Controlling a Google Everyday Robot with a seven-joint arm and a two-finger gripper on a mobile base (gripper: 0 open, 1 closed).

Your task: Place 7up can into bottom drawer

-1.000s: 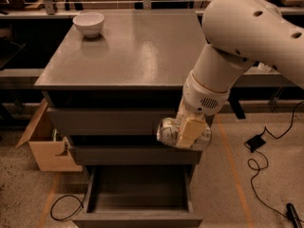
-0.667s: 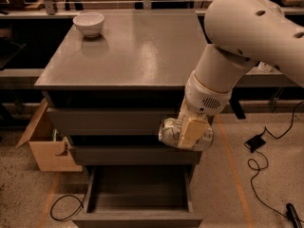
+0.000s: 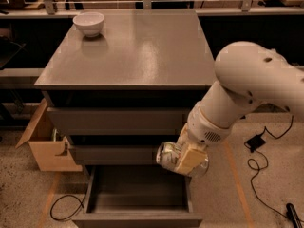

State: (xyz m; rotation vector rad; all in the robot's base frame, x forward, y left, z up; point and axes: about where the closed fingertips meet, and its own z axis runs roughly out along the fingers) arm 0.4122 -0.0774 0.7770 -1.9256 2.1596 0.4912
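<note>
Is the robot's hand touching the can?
Touching. The camera view shows the gripper clamped on the can, with no gap between them, holding it in the air above the open bottom drawer.

Lab or workshop, speckled floor [image 3: 228, 194], loose cables [image 3: 251, 177], cardboard box [image 3: 47, 153]; tool [image 3: 183, 158] above bottom drawer [image 3: 137, 220]

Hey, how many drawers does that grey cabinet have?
3, stacked: top grey drawer, slightly out; middle grey drawer, no further out; bottom drawer, pulled open. The gripper holds the dented whitish 7up can above the bottom drawer's right edge.
</note>
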